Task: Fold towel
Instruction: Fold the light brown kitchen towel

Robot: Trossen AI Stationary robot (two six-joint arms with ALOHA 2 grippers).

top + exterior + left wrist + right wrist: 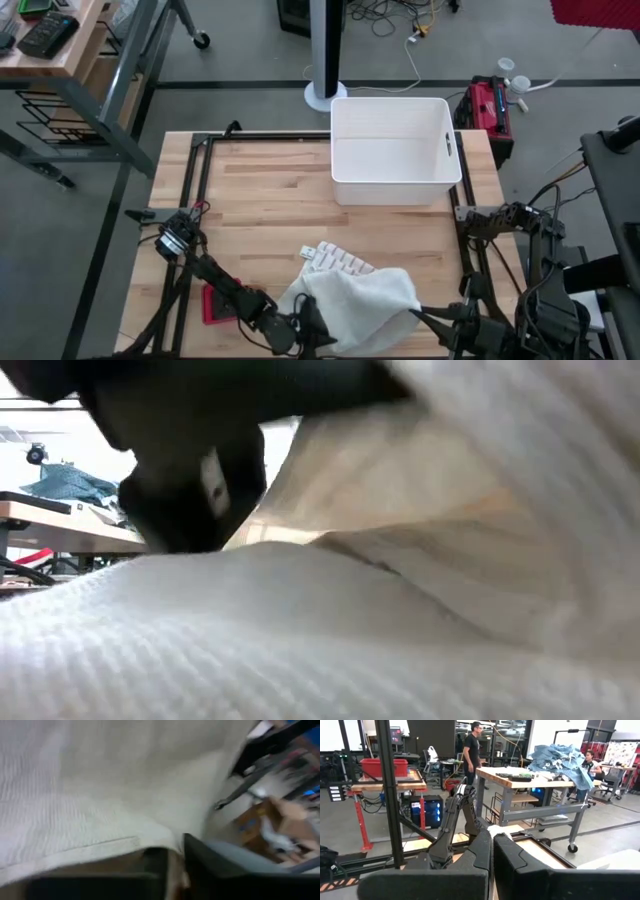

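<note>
We are working at the near edge of the wooden tabletop, where the white towel is partly lifted, its right end held up in the air. Our left gripper is sitting at the towel's near-left edge, touching the cloth; in the left wrist view the hemmed border of the towel is running just above our dark fingers, and we cannot tell whether they are clamped on the fabric or merely pressed against it. Beside the left arm a red flat object is lying on the tabletop, partly under the arm. Our right gripper is raised high above the tabletop, holding up the towel's right end with its fingers pressed together, pointing toward the cloth. In the low view the towel's waffle weave is filling nearly everything. Farther back, an empty white bin is standing at the far edge of the tabletop, well apart from the towel. Beyond, in the room, a person is standing near a workbench.
</note>
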